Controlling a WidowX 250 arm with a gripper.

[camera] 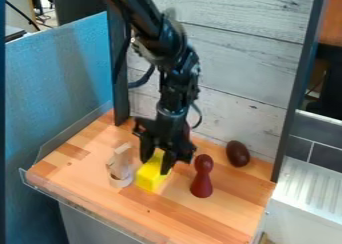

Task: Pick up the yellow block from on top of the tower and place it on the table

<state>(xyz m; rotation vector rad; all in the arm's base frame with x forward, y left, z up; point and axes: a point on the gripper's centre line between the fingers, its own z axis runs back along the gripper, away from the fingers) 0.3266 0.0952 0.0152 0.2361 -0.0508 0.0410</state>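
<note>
The black gripper [155, 167] points down near the middle of the wooden table, its fingers on either side of the yellow block [151, 178]. The block fills the space between the fingertips, and the gripper looks shut on it. Part of the block's upper, rear portion is covered by the gripper. Its lower front portion shows close to the tabletop; whether it touches the wood I cannot tell. Left of the block stands a pale wooden piece [119, 167], upright and irregular, which may be the tower.
A dark red pin-shaped object [202, 177] stands just right of the gripper. Behind it to the right lies a dark brown oval object [238, 153]. The wooden table [200, 223] has a grey plank wall behind it and a blue panel on the left.
</note>
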